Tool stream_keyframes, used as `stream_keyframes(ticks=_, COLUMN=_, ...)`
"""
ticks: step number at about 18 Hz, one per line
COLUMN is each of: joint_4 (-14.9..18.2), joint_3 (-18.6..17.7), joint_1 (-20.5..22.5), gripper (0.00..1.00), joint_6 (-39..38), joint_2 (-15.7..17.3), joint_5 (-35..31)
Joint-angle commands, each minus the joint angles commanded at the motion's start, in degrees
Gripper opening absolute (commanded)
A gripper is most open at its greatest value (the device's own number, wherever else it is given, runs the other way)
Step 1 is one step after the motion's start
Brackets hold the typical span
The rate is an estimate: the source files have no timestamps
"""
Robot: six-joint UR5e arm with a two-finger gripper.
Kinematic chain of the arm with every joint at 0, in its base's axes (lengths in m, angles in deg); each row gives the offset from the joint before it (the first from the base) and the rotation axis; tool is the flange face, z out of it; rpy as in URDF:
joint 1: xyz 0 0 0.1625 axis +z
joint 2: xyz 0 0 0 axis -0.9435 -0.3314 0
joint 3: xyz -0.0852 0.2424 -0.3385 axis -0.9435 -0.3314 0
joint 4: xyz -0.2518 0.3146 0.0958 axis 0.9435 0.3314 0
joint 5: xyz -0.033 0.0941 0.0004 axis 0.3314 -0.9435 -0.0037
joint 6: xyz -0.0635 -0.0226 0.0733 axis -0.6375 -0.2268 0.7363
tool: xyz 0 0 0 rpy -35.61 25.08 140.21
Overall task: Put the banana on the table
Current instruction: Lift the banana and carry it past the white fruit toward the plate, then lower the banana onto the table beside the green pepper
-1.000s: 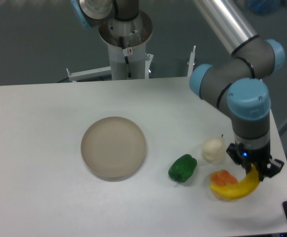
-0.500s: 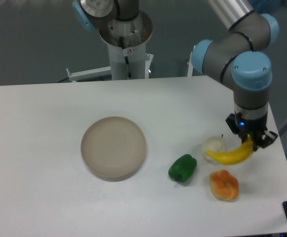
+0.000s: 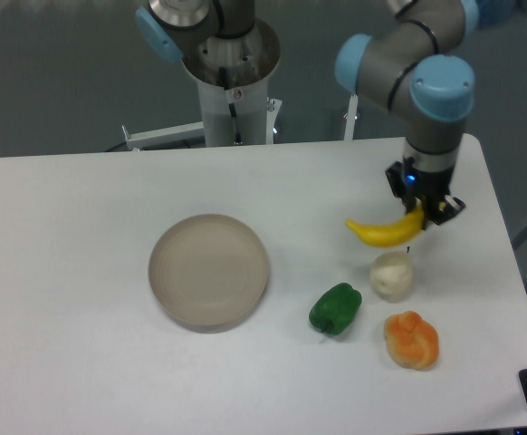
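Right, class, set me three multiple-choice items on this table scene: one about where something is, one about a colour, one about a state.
1. Where is the banana?
A. on the plate
B. held in the air above the white round item
C. lying beside the green pepper

2. What colour is the lumpy fruit nearest the table's front right corner?
A. orange
B. purple
C. blue

3. What state is the plate in?
A. holding the pepper
B. flipped over
C. bare, with nothing on it

Answers:
1 B, the gripper is shut on the banana's end, just over the white round item.
2 A, it is orange, right of the green pepper.
3 C, only the beige surface shows.
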Motion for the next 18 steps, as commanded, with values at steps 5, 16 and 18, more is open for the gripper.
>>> stream_keyframes(ticks=5, joint_4=0.00, joint_3=-5.20, joint_1=-0.88, gripper=0.34, joint_6=-7.45, joint_2=0.97, joint_5=0.17)
stream_keyframes(ticks=16, joint_4=-2.90, joint_3=-9.25, joint_1=-0.97, gripper=0.34, joint_6=-13.89, joint_2=-0.34, joint_5=0.44)
stream_keyframes(ticks=18, joint_4=-2.90, joint_3=-8.90, joint_1=-0.97, gripper=0.34, joint_6=-13.98, joint_2=-1.13, joint_5=0.53)
